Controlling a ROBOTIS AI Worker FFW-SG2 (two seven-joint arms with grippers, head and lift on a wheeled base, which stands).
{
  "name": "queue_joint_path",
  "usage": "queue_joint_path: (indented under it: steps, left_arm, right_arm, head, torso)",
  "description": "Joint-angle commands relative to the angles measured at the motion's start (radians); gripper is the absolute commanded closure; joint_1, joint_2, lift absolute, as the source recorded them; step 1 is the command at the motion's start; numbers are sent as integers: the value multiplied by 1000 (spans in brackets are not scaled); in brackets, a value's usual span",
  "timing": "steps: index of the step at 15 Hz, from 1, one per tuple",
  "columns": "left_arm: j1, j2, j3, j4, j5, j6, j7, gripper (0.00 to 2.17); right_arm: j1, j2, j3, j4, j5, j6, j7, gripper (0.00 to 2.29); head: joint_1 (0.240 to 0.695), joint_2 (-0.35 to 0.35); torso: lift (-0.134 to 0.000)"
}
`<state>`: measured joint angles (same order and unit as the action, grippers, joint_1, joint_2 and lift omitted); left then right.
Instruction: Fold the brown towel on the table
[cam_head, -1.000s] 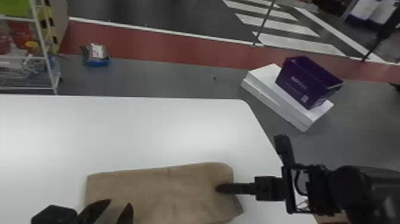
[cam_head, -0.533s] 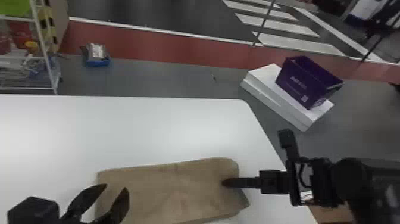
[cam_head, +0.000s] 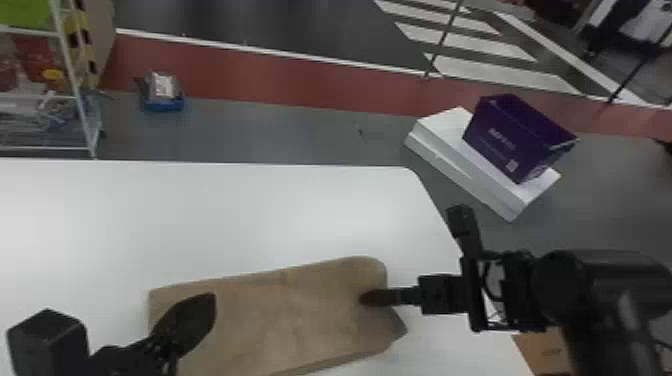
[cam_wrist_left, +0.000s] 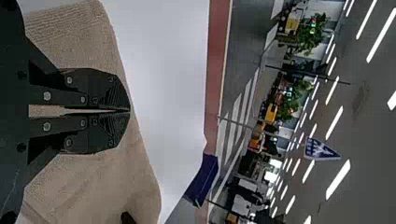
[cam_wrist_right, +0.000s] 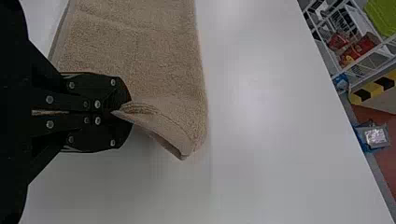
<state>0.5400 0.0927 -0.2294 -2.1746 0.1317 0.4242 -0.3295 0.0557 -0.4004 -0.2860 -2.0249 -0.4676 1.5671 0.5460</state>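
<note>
While the brown towel (cam_head: 280, 320) lies across the white counter (cam_head: 250, 215) in the lower middle of the head view, the right tool (cam_head: 365, 298), at lower right, has its fingers clamped on the towel's edge. The right wrist view shows the fabric curling up beside the tips of that right tool (cam_wrist_right: 122, 112). At lower left of the head view, the left tool (cam_head: 207, 304) is above the towel's left end, its fingertips together. A purple bin (cam_head: 510, 140) sits on white slabs (cam_head: 450, 160) at upper right.
</note>
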Motion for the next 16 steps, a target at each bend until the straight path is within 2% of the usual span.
queue_joint_path:
  steps: [1,6,12,16]
  left_arm:
    - [-29,2,7,27,-23,23,-5,1980]
    - [-103,2,22,125,-53,42,-26,1980]
    - [-127,2,25,144,-90,100,-23,1980]
    - [-91,2,33,110,-101,124,-13,1976]
  right_arm:
    - [-14,0,21,0,15,5,0,1423]
    - [-23,-5,41,0,26,5,2,1423]
    - [-92,-11,70,-5,40,5,3,1423]
    - [-211,11,148,9,101,5,3,1423]
  head:
    - [695,-350]
    - [695,-328]
    - [695,-305]
    - [695,-276]
  torso:
    - [-124]
    - [-124]
    - [-124]
    - [-124]
